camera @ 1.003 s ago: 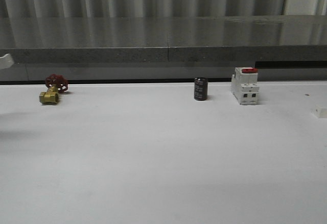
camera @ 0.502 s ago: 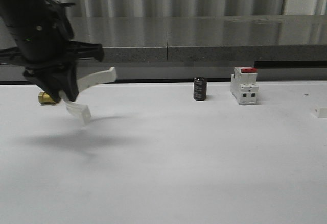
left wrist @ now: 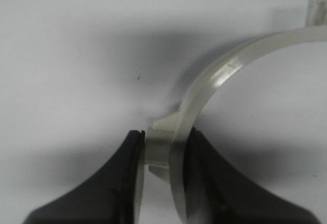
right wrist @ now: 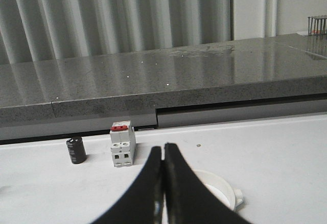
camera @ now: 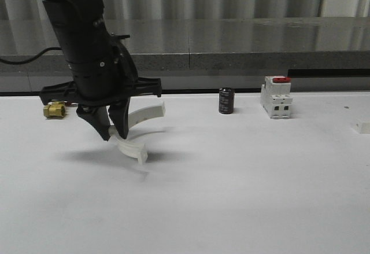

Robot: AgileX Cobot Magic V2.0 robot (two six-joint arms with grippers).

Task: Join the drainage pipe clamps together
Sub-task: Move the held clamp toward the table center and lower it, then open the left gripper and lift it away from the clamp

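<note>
Left arm: black, reaching down from the upper left over the white table (camera: 243, 196), wrist pointing downward, casting a shadow on the surface beneath it. Left gripper (camera: 111, 128) is pinching a white clamp half-ring (camera: 139, 128) by its side lug; the wrist view is showing the dark fingers (left wrist: 120, 183) pressing on either side of the lug, with the ring's arc (left wrist: 214, 81) curving away over the table. The half-ring is hanging just above the left part of the table, one end tab tilting down toward the surface.

Right gripper (right wrist: 163, 183): fingers are meeting with no gap, nothing between them. A second white clamp half-ring (right wrist: 222, 188) is lying on the table just behind them.

Far edge, left to right: brass valve (camera: 54, 110), black cylindrical capacitor (camera: 226, 100), white circuit breaker with red top (camera: 276, 96). No lettering is reading clearly on any item.
</note>
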